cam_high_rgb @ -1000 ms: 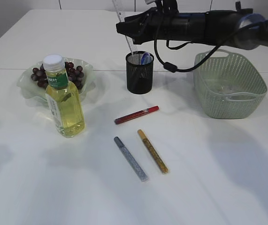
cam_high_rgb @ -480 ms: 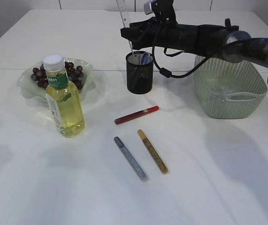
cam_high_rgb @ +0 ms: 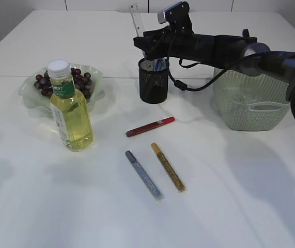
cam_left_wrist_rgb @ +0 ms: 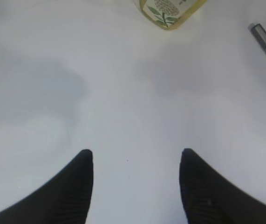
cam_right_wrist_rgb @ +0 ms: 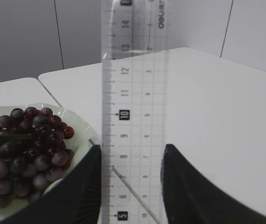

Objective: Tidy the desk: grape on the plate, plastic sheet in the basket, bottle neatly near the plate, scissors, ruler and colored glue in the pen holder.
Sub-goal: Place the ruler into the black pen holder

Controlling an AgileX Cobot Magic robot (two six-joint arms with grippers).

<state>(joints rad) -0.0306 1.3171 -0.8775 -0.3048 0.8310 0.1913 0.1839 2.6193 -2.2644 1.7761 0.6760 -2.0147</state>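
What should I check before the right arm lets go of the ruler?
1. Ruler between the right gripper fingers: ok.
2. Ruler's lower end inside the pen holder: ok, it stands in the cup, leaning left.
3. Jaws fully released: cannot tell.
4. Scissors in the holder: cannot tell; only something blue shows at the rim.
5. Glue pens put away: not ok, three lie on the table.
6. Left gripper clear: ok, open and empty over bare table.

On my feed I see a white table (cam_high_rgb: pixel 240 196) (seams run across its far part). Behind it stand pale wall panels (cam_right_wrist_rgb: pixel 25 37), split by dark vertical joints.
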